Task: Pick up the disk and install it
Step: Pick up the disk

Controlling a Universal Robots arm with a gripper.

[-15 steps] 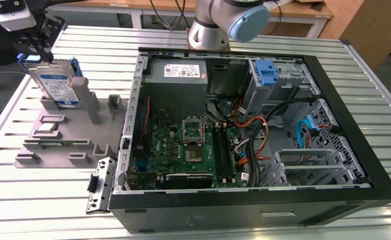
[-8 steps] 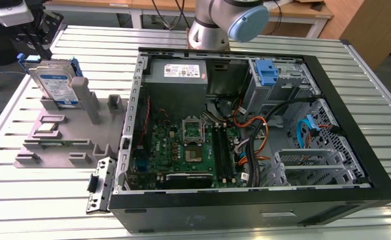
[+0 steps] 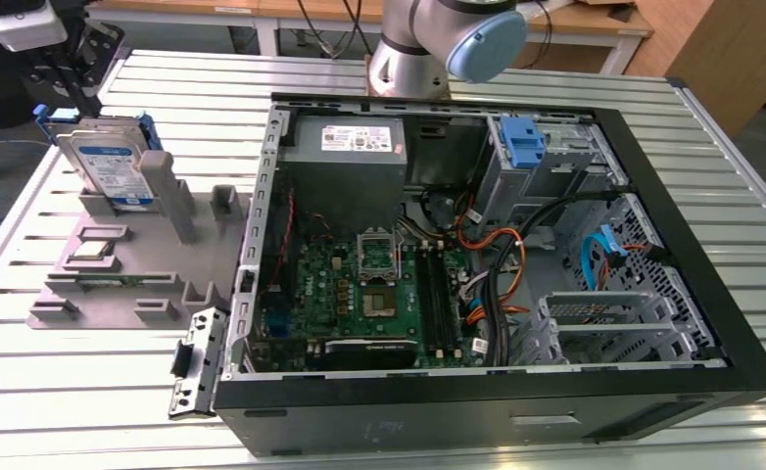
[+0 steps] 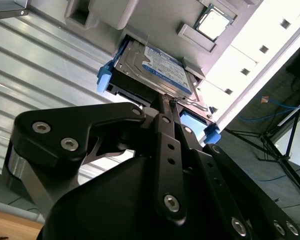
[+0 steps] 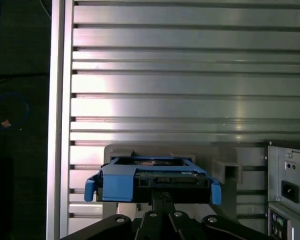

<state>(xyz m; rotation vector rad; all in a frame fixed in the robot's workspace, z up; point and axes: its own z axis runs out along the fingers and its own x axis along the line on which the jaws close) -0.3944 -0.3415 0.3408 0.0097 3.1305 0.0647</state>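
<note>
**Inspector:** Where is the disk?

**Assessor:** At ten o'clock in the exterior view. The disk point(image 3: 112, 168) stands on edge, leaning slightly, in a slot of the grey fixture point(image 3: 141, 284). Its label faces the camera. It is seated in the fixture, well apart from the computer case point(image 3: 488, 406).

**Inspector:** And the gripper?

**Assessor:** In the second wrist view the gripper point(image 4: 168, 102) is at the disk's free edge, about midway along it. It is not clamped on the disk; I cannot tell whether it is resting against it.

**Inspector:** What else is on the table?

**Assessor:** A processor chip point(image 3: 92, 251) lies flat on the fixture at nine o'clock, just below the disk. The case lies open on the slatted metal table point(image 3: 200, 88) and runs from centre to three o'clock. The power supply point(image 3: 347, 147) sits at the case's twelve o'clock end. The arm point(image 3: 442, 44) rises at twelve o'clock, behind the case.
</note>
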